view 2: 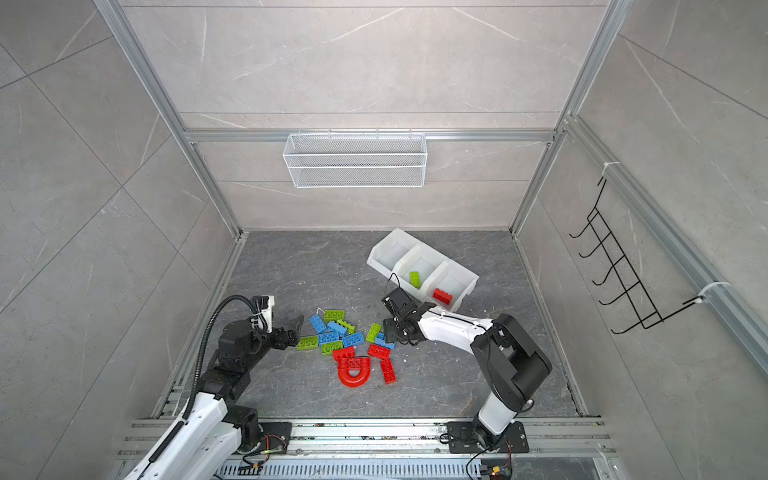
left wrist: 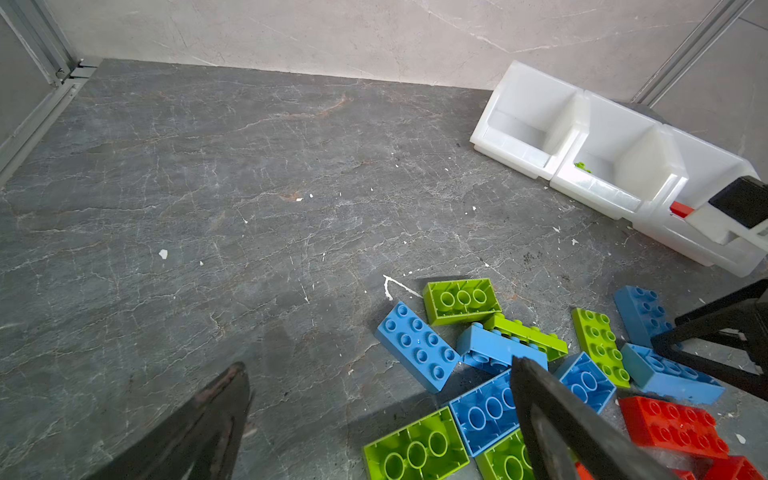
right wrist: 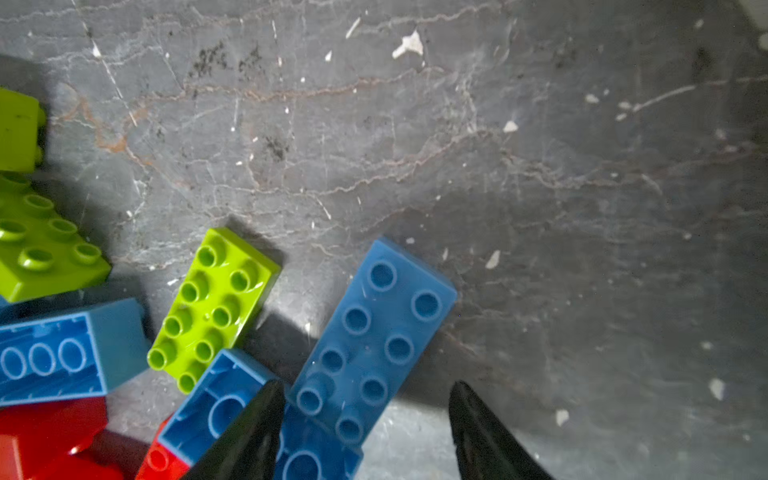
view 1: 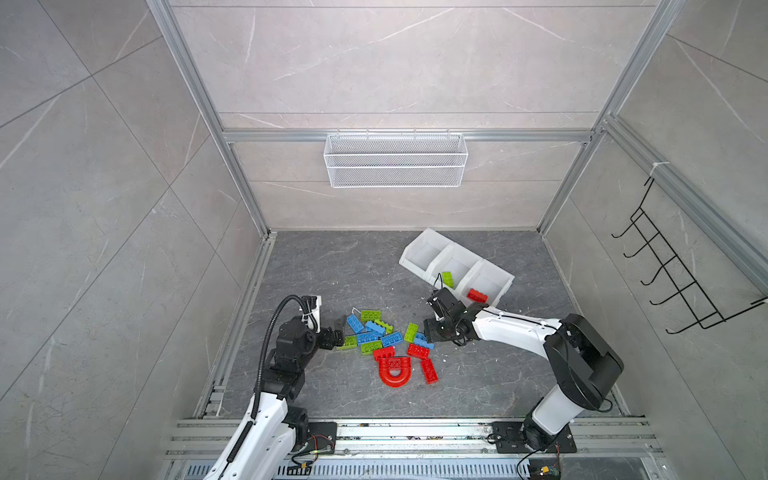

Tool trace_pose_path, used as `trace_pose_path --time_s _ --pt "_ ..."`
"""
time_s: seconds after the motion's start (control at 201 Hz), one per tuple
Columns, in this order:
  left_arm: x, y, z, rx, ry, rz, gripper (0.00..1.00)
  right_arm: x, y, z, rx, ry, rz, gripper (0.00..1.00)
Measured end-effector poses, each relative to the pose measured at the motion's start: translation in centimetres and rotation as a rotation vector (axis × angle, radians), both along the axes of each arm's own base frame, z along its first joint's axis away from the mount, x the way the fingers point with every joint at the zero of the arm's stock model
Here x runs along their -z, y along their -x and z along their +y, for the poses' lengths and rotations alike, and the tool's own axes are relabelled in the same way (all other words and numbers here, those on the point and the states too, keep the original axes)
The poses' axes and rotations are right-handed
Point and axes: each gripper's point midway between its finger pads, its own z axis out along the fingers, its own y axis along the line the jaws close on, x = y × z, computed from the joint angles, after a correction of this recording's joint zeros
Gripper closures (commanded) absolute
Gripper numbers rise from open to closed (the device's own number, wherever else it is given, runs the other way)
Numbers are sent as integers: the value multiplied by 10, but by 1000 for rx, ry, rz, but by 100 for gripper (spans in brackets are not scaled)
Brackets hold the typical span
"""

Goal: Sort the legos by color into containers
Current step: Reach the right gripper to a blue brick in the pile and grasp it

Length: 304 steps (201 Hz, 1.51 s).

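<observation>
The right gripper (right wrist: pixel 365 388), half open and empty, has the blue brick's (right wrist: pixel 374 328) near end between its jaws; the brick's long axis runs away from it.

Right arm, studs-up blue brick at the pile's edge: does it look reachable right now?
Likely yes. The right gripper is open directly over the studs-up blue brick, a finger to each side; only a hollow-side-up blue brick crowds one finger.

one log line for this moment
left jaws: open | right jaws: open astride blue studded plastic brick | white plastic bins: one lime brick, one red brick
</observation>
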Motion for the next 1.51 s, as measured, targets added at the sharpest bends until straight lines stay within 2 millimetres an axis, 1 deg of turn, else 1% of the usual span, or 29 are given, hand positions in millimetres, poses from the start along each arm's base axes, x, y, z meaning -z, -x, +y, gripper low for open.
trace_pose_path --time_s 0.1,0.274,0.488,0.766,0.841,0.926,1.035,1.194,1.393,1.513 --pt "0 0 0 0 0 0 0 4 -5 2 4 8 -9 36" --pt "0 0 0 0 0 0 0 5 -12 5 8 7 -23 36" --pt "0 0 0 0 0 0 0 -6 -22 12 11 -7 -52 35" --pt "0 0 0 0 0 0 0 -22 -25 2 15 39 -91 37" --pt "0 0 0 0 0 0 0 -23 -26 0 16 47 -96 37" --pt "0 0 0 0 0 -1 0 -22 -26 0 16 55 -90 36" --pt "0 0 0 0 0 -1 0 -18 -32 3 17 73 -86 36" --pt "-3 0 0 0 2 -12 0 -3 -41 6 2 121 -69 39" --pt "-5 1 0 0 4 -19 0 13 -39 0 -6 172 -38 46" --pt "-5 1 0 0 4 -18 0 13 -40 2 -14 174 -43 58"
